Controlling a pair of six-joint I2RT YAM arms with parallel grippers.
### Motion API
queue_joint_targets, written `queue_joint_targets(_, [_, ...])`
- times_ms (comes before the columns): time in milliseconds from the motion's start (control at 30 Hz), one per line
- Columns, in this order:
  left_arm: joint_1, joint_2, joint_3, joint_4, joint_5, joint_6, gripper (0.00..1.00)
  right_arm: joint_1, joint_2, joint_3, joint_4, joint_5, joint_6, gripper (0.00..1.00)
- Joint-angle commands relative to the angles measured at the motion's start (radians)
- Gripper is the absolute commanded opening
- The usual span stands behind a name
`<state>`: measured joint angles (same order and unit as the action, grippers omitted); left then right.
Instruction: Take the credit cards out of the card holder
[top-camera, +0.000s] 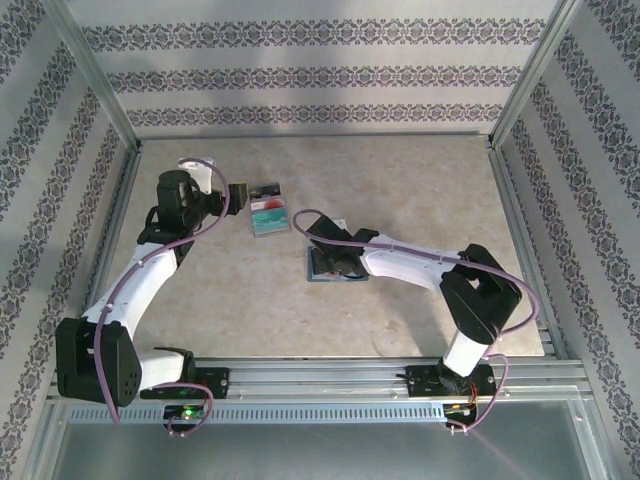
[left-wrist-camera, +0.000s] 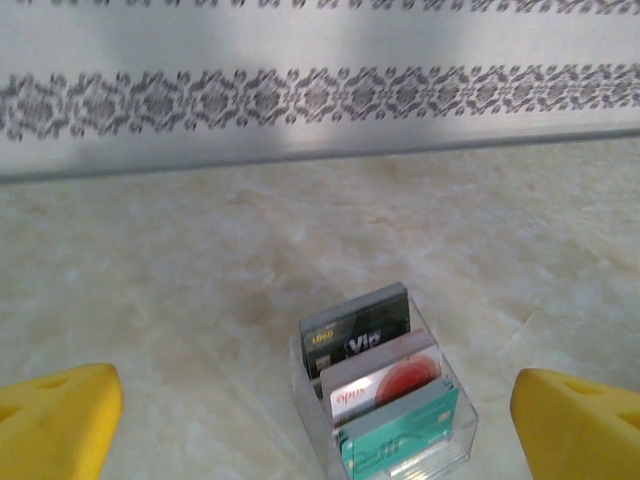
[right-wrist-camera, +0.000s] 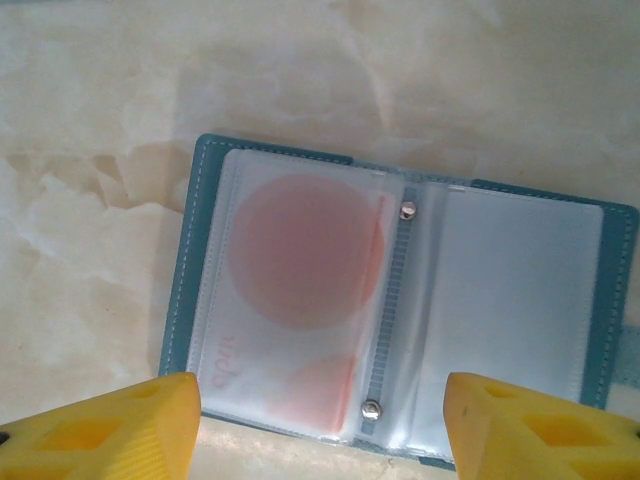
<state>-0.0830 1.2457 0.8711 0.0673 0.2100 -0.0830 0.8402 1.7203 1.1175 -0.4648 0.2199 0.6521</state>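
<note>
The teal card holder (right-wrist-camera: 203, 210) lies open on the table, its clear sleeves facing up. A red-and-white credit card (right-wrist-camera: 300, 250) sits inside its left sleeve; the right sleeve looks empty. My right gripper (right-wrist-camera: 325, 425) hovers open over the holder's near edge, touching nothing. In the top view the right gripper (top-camera: 337, 263) covers much of the holder (top-camera: 317, 271). My left gripper (left-wrist-camera: 320, 430) is open to the left of a clear box (left-wrist-camera: 462, 425) with a dark grey card (left-wrist-camera: 355, 335), a red-and-white card (left-wrist-camera: 385, 385) and a teal card (left-wrist-camera: 400, 435) standing in it.
The clear box (top-camera: 268, 210) stands left of centre on the beige tabletop (top-camera: 420, 200), close to the left gripper (top-camera: 240, 198). Patterned walls (top-camera: 300, 80) close the back and sides. A metal rail (top-camera: 330, 375) runs along the near edge.
</note>
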Motion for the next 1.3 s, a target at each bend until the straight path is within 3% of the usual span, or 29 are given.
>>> queue_joint_targets(0, [0.011,-0.021,-0.028,0.051,-0.056,-0.116,0.99,0.017,0.044,0.044,-0.052,-0.008,0.004,0.66])
queue_joint_targets(533, [0.012,0.014,-0.03,0.054,-0.026,-0.147,0.99,-0.02,0.169,0.088,-0.031,-0.059,-0.022,0.7])
queue_joint_targets(633, [0.012,0.015,-0.029,0.055,-0.018,-0.15,0.99,-0.023,0.18,0.087,-0.029,-0.065,-0.022,0.65])
queue_joint_targets(867, [0.011,0.01,-0.027,0.053,0.0,-0.154,0.99,-0.029,0.166,0.067,-0.028,-0.045,-0.018,0.42])
queue_joint_targets(1267, [0.011,-0.012,-0.009,0.042,0.024,-0.152,0.99,-0.035,0.115,0.055,-0.123,0.116,-0.011,0.46])
